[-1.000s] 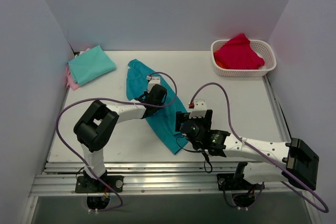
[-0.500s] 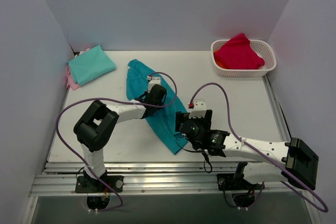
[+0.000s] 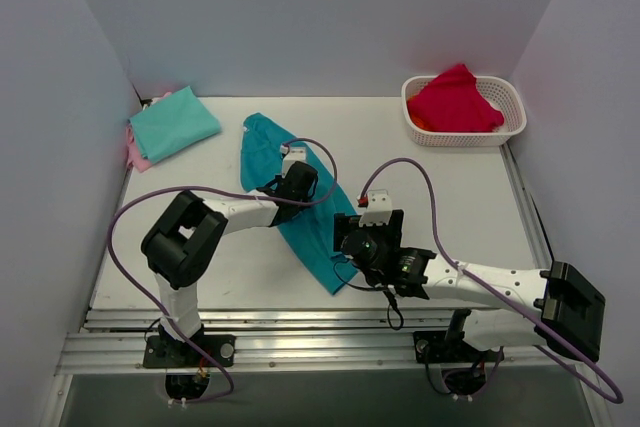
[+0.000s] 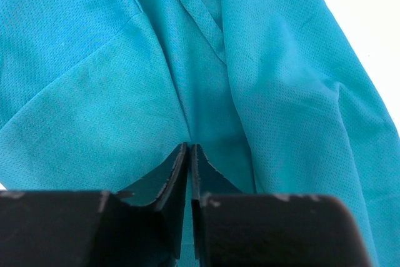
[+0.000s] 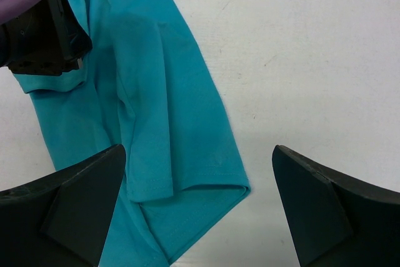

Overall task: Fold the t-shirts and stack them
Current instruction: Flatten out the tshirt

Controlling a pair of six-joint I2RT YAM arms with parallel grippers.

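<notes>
Since the teal t-shirt (image 3: 318, 245) lies only half made up, drawn into a long narrow band running slantwise across the middle of the bench (image 3: 450, 187), the step in hand looks to be its folding, with the stacking not yet reached. The mint-green shirt (image 3: 175, 123) sits folded in the far left corner on top of a pink shirt (image 3: 137, 154), of which only an edge shows, and that pile is presumably where the teal one must go.

In the left wrist view the left pincer (image 4: 189, 147) is closed, its fingers pressed together on a pinch of the teal cloth (image 4: 281, 92) near the middle of the band, and creases run out from the tips. The right pincer (image 5: 197, 154) hangs spread wide above the near end of the shirt (image 5: 162, 104), its fingers on either side of the hemmed corner and, as far as I can judge, not touching it.

Next, I reckon, the right pincer should drop and close on that near hem, so that both can carry the end over and halve the band.

Well apart, at the far right, a white basket (image 3: 460, 139) holds a red cloth (image 3: 455, 102).
</notes>
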